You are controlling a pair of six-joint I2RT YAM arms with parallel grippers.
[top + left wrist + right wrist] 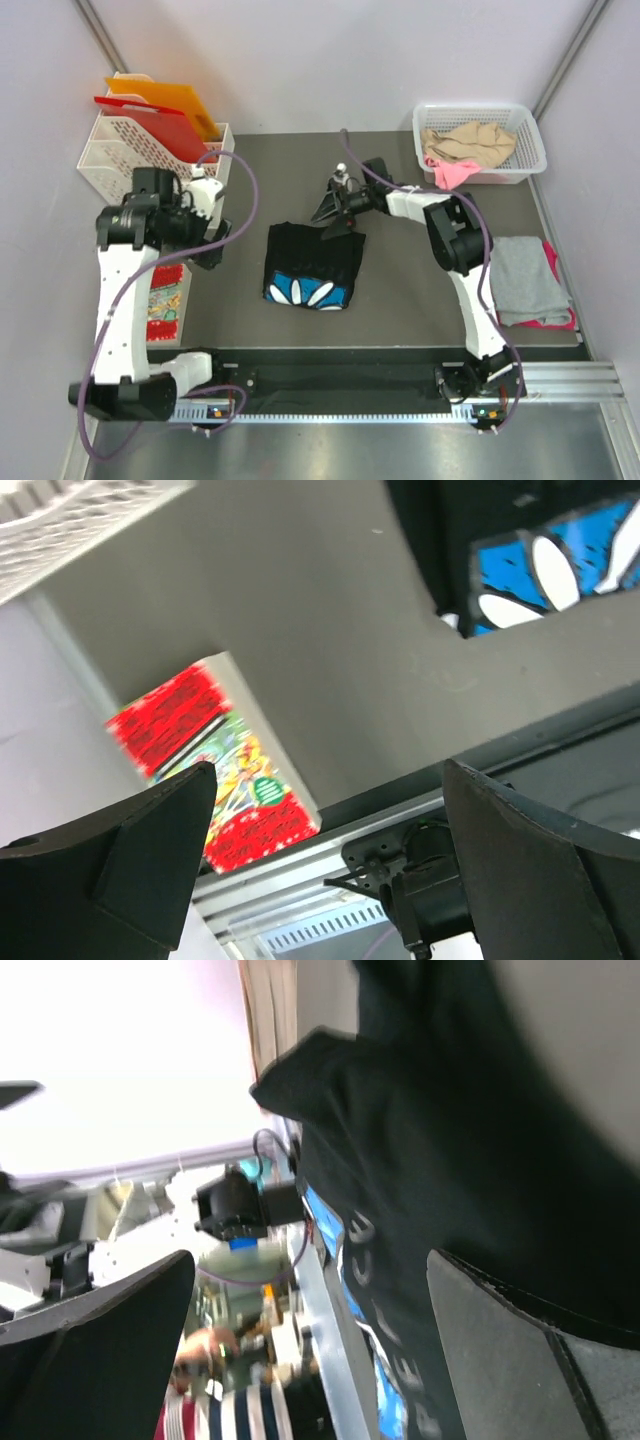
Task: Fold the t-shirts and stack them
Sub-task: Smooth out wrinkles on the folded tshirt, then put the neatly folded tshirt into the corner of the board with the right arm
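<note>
A black t-shirt (312,265) with a blue and white daisy print lies folded in the middle of the table. My right gripper (332,222) is open at the shirt's far right corner. In the right wrist view the black cloth (450,1140) fills the right side, one finger lies over it, and nothing is between the jaws of the gripper (310,1350). My left gripper (205,255) hovers open to the left of the shirt. Its wrist view shows the gripper (330,870) empty and a corner of the shirt (520,550). A grey t-shirt (527,280) lies folded on a magenta-pink one (552,322) at the right.
A white basket (525,150) at the back right holds a crumpled beige shirt (470,142) and a pink one (450,175). A white file rack (120,150) with red and orange folders stands at the back left. A red patterned box (165,300) (215,770) lies under the left arm.
</note>
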